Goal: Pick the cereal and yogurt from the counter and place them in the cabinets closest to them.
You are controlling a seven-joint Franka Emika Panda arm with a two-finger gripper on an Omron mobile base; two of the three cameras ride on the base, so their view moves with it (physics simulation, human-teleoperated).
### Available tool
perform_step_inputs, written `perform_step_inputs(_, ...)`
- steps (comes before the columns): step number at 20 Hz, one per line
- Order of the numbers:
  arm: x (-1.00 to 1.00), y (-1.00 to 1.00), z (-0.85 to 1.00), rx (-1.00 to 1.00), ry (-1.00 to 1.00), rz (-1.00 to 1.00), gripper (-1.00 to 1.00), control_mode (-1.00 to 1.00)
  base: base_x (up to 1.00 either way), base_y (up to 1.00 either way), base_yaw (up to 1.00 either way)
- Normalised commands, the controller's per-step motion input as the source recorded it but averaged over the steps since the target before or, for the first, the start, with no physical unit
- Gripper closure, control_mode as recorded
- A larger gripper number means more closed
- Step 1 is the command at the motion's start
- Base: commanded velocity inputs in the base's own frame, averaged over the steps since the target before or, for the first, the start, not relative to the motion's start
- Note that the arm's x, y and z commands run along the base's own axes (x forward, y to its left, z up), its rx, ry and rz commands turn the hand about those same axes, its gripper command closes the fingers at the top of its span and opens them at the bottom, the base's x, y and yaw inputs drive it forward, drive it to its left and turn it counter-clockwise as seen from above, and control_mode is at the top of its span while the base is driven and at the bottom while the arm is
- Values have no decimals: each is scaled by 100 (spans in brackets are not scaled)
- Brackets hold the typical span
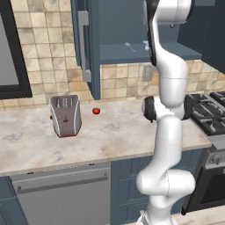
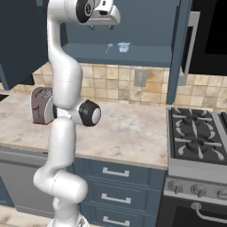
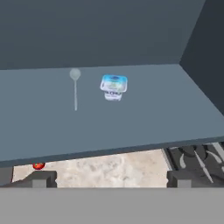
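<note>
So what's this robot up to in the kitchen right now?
It is putting groceries away. The yogurt stands on the shelf of the open cabinet, beside a spoon. The gripper is open and empty, just in front of the shelf. A toaster and a tomato sit on the counter.

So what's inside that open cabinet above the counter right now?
On its blue shelf stand the yogurt and a spoon beside it. The arm covers part of the shelf from the left base view.

You're in a home kitchen: a marbled counter (image 1: 118,132) with a toaster (image 1: 66,115), tiled backsplash (image 2: 119,82), blue cabinets (image 2: 146,26), a gas stove (image 2: 197,137) and a dishwasher (image 1: 61,197).
</note>
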Motion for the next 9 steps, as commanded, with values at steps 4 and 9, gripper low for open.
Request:
perform_step_inputs(4, -100, 21, -13, 0, 0, 1, -100, -100, 0, 0, 0)
perform_step_inputs(9, -100, 14, -19, 0, -4, 0, -100, -100, 0, 0, 0)
